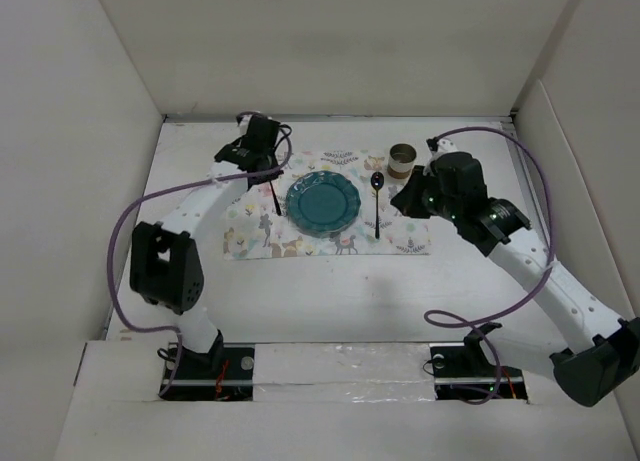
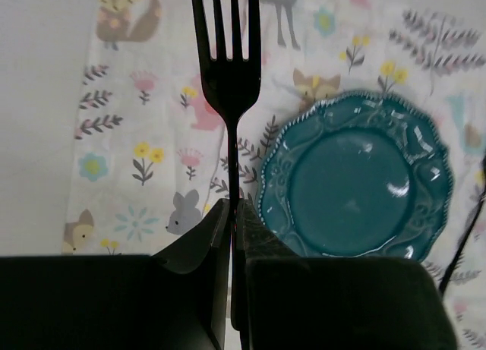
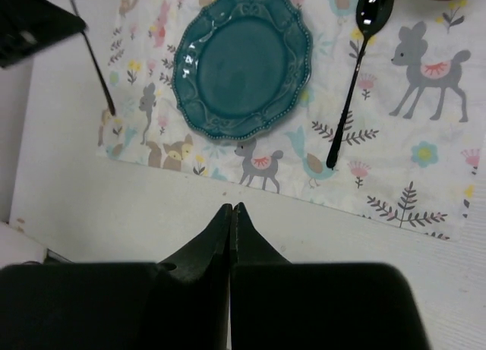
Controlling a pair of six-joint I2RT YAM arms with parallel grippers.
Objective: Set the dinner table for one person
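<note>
Unit nearest the bases: right gripper (image 3: 230, 213), jaws pressed together on nothing, raised by the right end of the placemat (image 3: 395, 190) on the dinner table (image 1: 350, 291). Farther in, left gripper (image 2: 231, 209) clamps the black fork (image 2: 228, 84) by its handle, just left of the teal plate (image 2: 353, 187). Fork is probably light, rigid and slick; grip mid-handle. Long axis runs near-far, roughly parallel to the spoon (image 3: 353, 84); tines project straight out from the gripper.

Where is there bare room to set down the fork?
Free: the placemat strip left of the plate, under the fork in the left gripper; the bare dinner table along the placemat's near edge. Crowded: right of the plate, with spoon, cup and right gripper.
</note>
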